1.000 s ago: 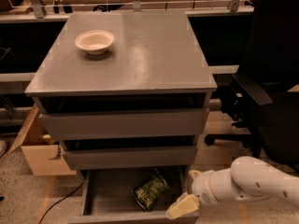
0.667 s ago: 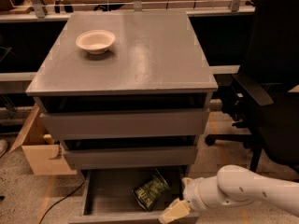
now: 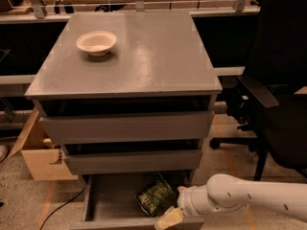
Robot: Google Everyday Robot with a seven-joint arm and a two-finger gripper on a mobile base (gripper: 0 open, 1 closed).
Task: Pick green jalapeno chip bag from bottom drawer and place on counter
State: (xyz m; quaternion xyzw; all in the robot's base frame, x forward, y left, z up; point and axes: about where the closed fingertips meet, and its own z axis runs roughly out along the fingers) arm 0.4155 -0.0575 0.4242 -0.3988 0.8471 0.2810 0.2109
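The green jalapeno chip bag [image 3: 153, 197] lies crinkled in the open bottom drawer [image 3: 108, 200], right of its middle. My white arm reaches in from the lower right. Its gripper [image 3: 168, 219] hangs over the drawer's front right corner, just in front of and right of the bag. One pale fingertip [image 3: 165, 220] shows at the bottom edge. The counter [image 3: 144, 56] is the grey cabinet top above, with a pale bowl [image 3: 96, 42] at its back left.
Two upper grey drawers [image 3: 124, 128] stand slightly open above the bottom one. A black office chair [image 3: 276, 90] stands close on the right. A cardboard box [image 3: 36, 150] sits on the floor at the left. A cable runs on the floor at the lower left.
My arm and gripper have moved left, over the drawer's front edge and closer to the chip bag. The bag and drawers have not moved.
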